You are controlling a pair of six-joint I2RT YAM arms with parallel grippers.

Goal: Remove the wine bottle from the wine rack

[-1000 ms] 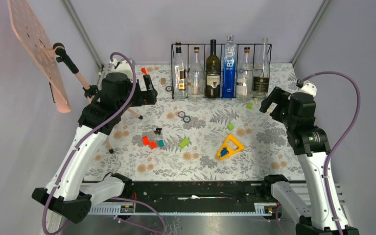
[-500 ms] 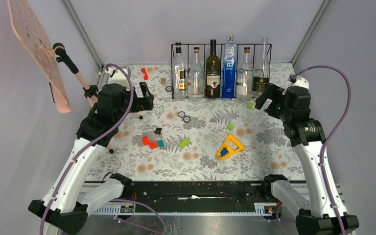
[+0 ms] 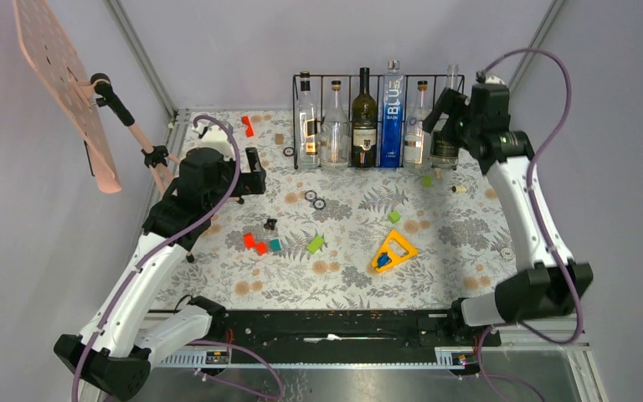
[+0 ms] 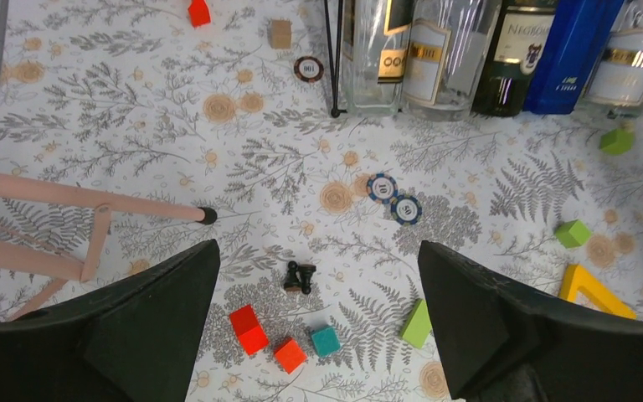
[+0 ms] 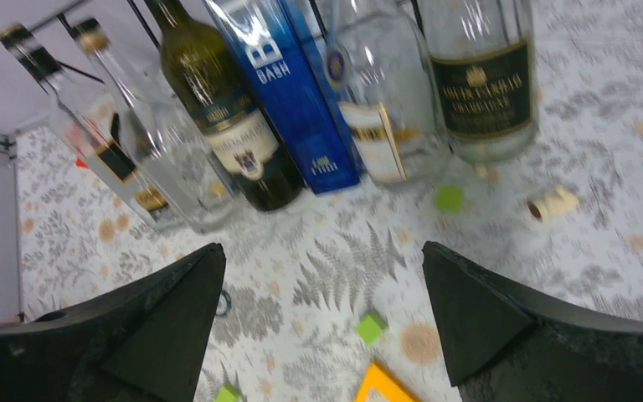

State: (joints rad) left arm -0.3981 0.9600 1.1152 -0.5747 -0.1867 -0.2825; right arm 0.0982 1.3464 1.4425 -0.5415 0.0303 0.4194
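Black wire forms the rack [image 3: 348,77], a long low frame at the far edge of the table [image 3: 469,243], holding six upright bottles in a row. Wine bottle [image 3: 363,113]: dark green glass, black capsule, cream label with gold trim. It stands third from the left, between a clear bottle and a blue bottle [image 3: 392,117].

Right arm: stretched far forward, with the right gripper [image 5: 321,251] raised at the rack's right end, close to the end bottle [image 3: 445,149]. Its jaws are spread wide with nothing between them.

Left arm: bent at the elbow, with the left gripper [image 4: 318,247] hanging above the table short of the rack's left end. Its jaws are likewise wide apart and empty.

Legible writing: "BLU" down the blue bottle, with "BASH" beneath it. "NEGRO" is partly legible on the wine bottle's label in the left wrist view. The text on the end bottle's dark label is blurred.
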